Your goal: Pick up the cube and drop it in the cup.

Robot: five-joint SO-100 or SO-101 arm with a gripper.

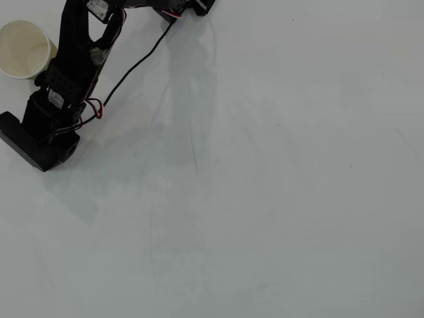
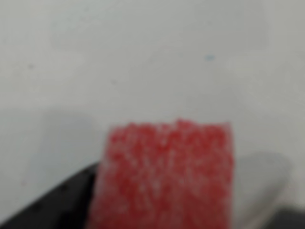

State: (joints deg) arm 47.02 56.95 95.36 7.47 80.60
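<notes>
Wrist view shows the gripper closing on the cube between its fingers; best carried level until directly above the cup.

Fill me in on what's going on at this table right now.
A small black robot arm is handling a red cube. The blurry wrist view shows the cube close up between the dark finger and a pale finger of the claw, not yet gripped. In the overhead view the claw is at the left edge, and the paper cup stands empty beside the arm on the white table.
</notes>
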